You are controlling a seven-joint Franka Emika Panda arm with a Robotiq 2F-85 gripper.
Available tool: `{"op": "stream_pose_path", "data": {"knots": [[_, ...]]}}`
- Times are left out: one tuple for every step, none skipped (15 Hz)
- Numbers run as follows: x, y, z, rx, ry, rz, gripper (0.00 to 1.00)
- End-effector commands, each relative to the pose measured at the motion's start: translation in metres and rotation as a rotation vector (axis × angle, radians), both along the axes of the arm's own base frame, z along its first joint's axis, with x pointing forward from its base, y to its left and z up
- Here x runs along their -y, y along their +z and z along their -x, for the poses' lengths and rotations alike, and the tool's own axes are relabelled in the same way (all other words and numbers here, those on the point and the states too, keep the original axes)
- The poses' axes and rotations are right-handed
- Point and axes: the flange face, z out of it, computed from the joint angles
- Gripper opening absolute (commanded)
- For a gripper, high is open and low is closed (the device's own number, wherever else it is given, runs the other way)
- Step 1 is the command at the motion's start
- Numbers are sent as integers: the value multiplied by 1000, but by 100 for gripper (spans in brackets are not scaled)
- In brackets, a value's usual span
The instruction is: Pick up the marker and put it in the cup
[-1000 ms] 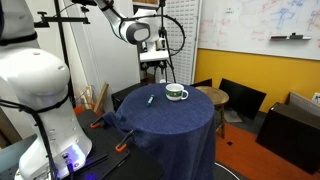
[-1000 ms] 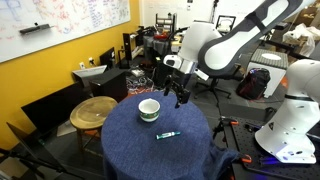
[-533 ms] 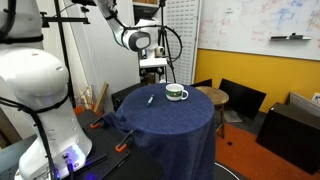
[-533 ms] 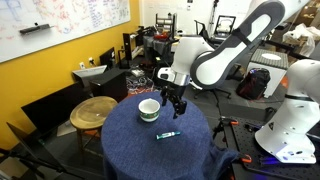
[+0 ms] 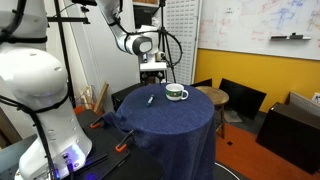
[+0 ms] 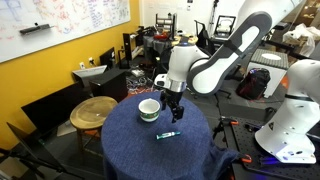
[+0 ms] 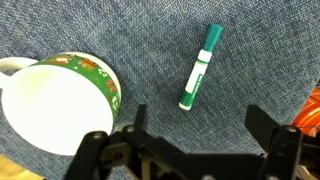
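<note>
The marker [image 7: 200, 68] is green and white and lies flat on the blue cloth of the round table [image 5: 165, 125]. It shows in both exterior views [image 5: 150, 99] [image 6: 167, 135]. The cup [image 7: 55, 105] is a white mug with a green band, upright and empty, beside the marker; it also shows in both exterior views [image 5: 176, 93] [image 6: 149, 109]. My gripper [image 7: 198, 120] is open and empty. It hangs above the table [image 6: 172, 112], over the cloth just short of the marker's near end, with the cup beside it.
A round wooden stool [image 6: 92, 110] stands beside the table, with black panels [image 5: 240, 98] behind it. A white robot base [image 5: 57, 157] is close by. An orange item [image 7: 312, 105] shows at the wrist view's edge.
My arm has come lower and closer to the cup and the marker over the table. The marker and cup have not moved. The jaws stay open.
</note>
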Motion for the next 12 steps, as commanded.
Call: {"op": "stream_pose_path", "data": {"knots": [[0,1,-1,0,-1,0,100],[1,-1,-2,0,6,4,100],[2,-3,-2,2,11,5,100],[2,-6,-4,1,13,10,100],[2,-9,-4,0,17,19,100],[3,-13,-5,0,24,28,100],[4,-15,-5,-1,29,32,100],[4,-19,-5,-6,35,38,100],[2,-24,-6,-12,42,41,100],[0,-29,-6,-20,51,41,100],[-3,-35,-7,-30,58,44,100],[-8,-40,-6,-40,69,43,100]]}}
